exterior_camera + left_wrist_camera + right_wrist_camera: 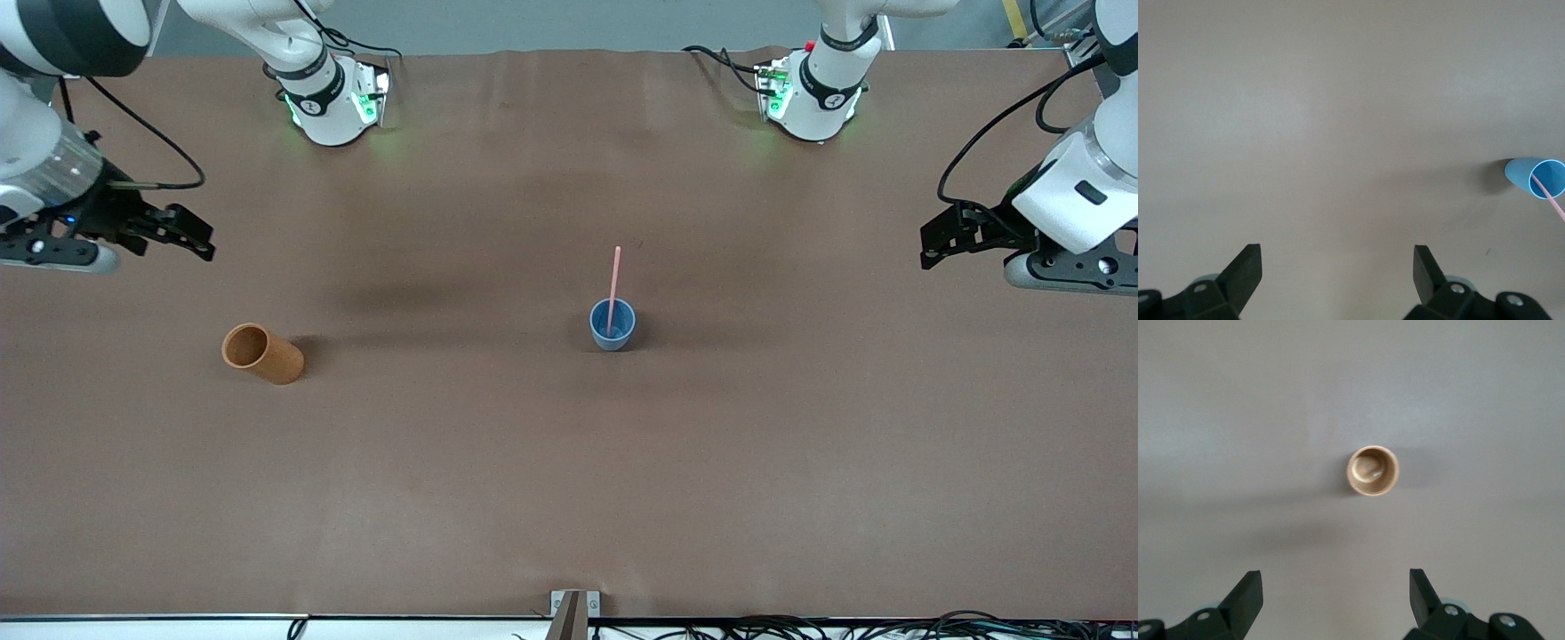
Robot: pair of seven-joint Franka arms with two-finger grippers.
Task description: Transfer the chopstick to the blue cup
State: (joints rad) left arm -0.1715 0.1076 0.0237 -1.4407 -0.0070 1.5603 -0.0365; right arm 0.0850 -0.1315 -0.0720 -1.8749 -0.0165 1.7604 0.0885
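Both grippers hang apart from everything, and I see nothing between their fingers. On my left wrist view the left gripper [1337,280] has its fingers spread wide over bare table; in the front view it [932,240] sits at the left arm's end, partly cut off by the frame edge. My right gripper [1335,600] is just as wide open, and it [191,236] hovers at the right arm's end, its arm also clipped by the frame.

Near the table's middle the blue cup [613,324] stands upright, small and tapered. Its rim is cut by the edge of my left wrist view [1538,177]. One thin pale pink chopstick [613,284] stands in it, leaning against the rim, its lower end hidden inside.

Toward the right arm's end stands an orange-brown cup [262,353]; my right wrist camera looks straight down into it [1373,471].
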